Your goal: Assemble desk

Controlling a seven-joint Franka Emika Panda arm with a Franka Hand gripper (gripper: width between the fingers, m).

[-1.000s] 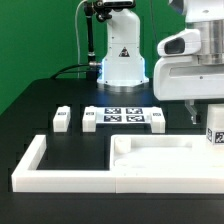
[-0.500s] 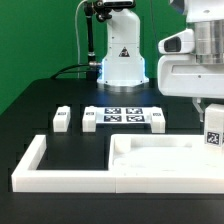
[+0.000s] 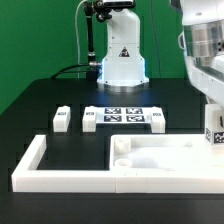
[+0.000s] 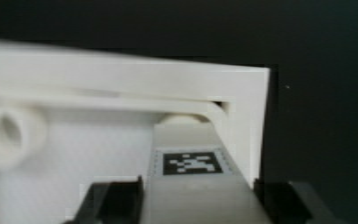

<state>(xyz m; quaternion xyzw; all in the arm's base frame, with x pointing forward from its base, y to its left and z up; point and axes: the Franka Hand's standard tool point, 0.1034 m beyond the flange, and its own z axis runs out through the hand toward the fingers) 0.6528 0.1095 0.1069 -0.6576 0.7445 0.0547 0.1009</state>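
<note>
The gripper [image 4: 197, 203] pinches 1 tagged leg [image 4: 195, 158], upright at a corner of the tabletop [image 3: 165, 157], by the edge of the worktop [image 3: 40, 100] on the exterior view's right. 3 more legs [image 3: 62, 119] lie beside the marker board [image 3: 123, 116].

Nothing in words or numbers can be read anywhere. The white rounded robot base [image 3: 122, 68] carries a dark triangular warning sign [image 3: 122, 57], its symbol too small to make out. Black-and-white square tags, patterns only, sit on the flat white marker board [image 3: 122, 117]. One is on each of the short square white plastic legs [image 3: 62, 118] near it, and one on the leg [image 3: 213, 133] at the exterior view's right. The wrist view shows that tag [image 4: 194, 163] up close, though blurred.
</note>
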